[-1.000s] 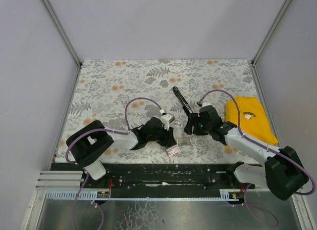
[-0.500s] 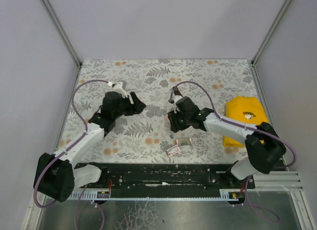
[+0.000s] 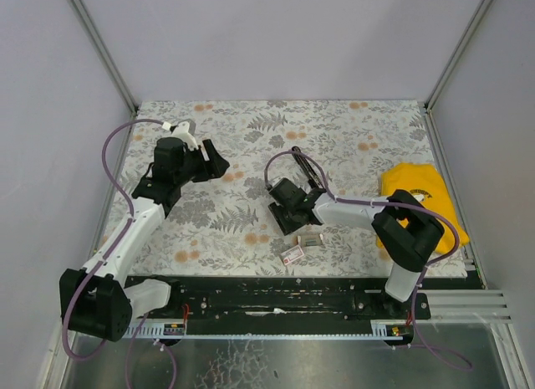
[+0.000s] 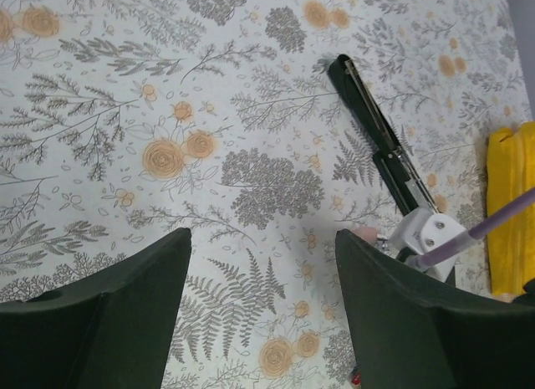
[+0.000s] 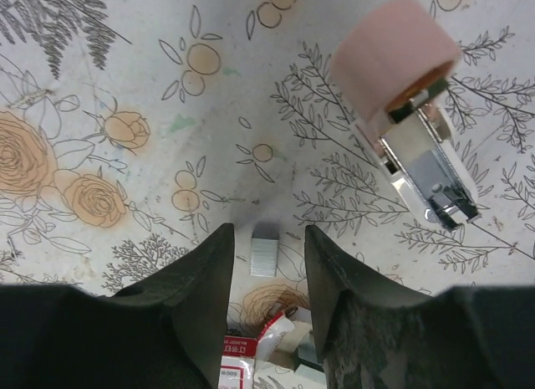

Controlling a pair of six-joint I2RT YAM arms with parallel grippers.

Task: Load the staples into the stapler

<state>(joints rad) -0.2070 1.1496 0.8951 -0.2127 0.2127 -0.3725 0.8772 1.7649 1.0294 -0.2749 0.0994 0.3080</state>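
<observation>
Both arms are white tubes with fat black joints (image 3: 92,301). A thin purple cable (image 3: 107,150) curls beside the left arm (image 3: 125,238). A second purple cable (image 4: 485,222) runs from a white block (image 4: 430,234) with little round holes on the right arm (image 3: 347,212). The left gripper (image 4: 261,234) and the right gripper (image 5: 267,232) each have two thick, smooth, dark fingers (image 4: 92,330).

The stapler (image 3: 303,163) is being shown lying as a slim diagonal bar on the floral surface (image 3: 251,121). The right gripper (image 3: 282,217) is being held low just beside its near end, and the left gripper (image 3: 219,165) well apart to the left. A yellow cloth (image 3: 422,197) is being left at the right edge, with a small red-and-white packet (image 3: 292,254) nearer the front.
</observation>
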